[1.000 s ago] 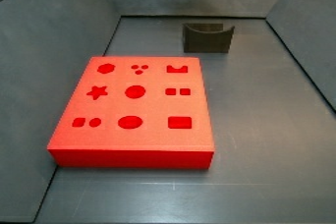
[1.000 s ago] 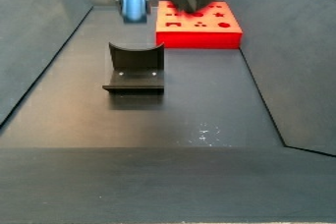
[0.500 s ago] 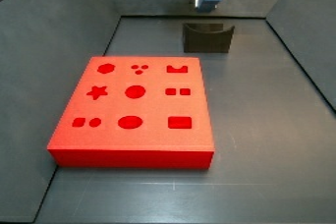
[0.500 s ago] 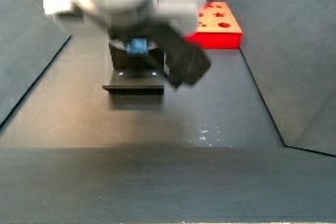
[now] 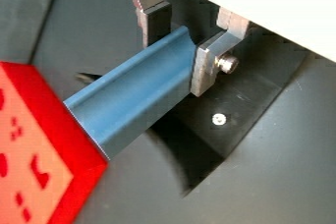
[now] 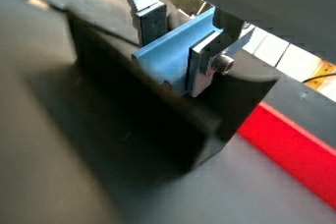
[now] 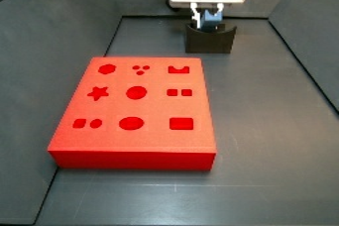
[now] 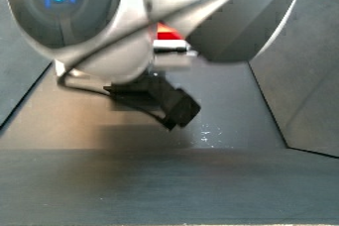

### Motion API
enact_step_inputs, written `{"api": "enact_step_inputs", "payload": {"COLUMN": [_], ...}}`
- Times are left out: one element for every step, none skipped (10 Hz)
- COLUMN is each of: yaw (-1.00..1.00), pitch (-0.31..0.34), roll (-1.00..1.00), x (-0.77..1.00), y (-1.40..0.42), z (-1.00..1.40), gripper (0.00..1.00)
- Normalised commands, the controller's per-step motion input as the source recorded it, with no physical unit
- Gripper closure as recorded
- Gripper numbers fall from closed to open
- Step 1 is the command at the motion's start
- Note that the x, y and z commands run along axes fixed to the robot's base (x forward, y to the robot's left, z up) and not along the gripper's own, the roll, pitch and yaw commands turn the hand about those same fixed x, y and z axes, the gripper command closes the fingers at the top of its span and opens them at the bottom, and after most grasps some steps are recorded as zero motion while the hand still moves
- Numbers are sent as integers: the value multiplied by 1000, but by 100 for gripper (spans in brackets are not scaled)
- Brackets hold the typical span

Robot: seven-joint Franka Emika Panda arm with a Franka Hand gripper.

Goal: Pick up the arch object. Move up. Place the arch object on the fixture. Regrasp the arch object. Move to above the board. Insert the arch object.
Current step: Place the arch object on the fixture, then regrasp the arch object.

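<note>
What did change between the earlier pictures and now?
The gripper came down from the top edge to the fixture, its jaws still shut on the arch object, now just over the fixture's dip. The board and the fixture did not move.

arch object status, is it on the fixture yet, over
Gripper shut on arch object, low over fixture. Seated or not: cannot tell. Board off to the side, nothing in the way.
</note>
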Motion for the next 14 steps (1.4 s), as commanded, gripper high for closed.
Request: {"api": "enact_step_inputs", "payload": {"yaw": [-99,-95,-79,0,-9,-3,10,15,20,21,15,3,-10,-19], "pitch": [15,6,4,0,0,1,13,19,35,52,79,96,107,104], "roll": [-146,-137,-99,0,-20,-14,8,28,38,44,47,45,44,43], "x": [127,107,76,0,0,-3,-23,-26,-31,-32,-27,-24,-18,-20], "y": [81,68,57,0,0,3,3,-2,-2,2,3,5,8,5], "z": [-646,-484,-471,0,1000,1000,1000,1000,1000,946,716,544,314,198], "gripper": [100,100,100,0,0,0,0,0,0,0,0,0,0,0]}}
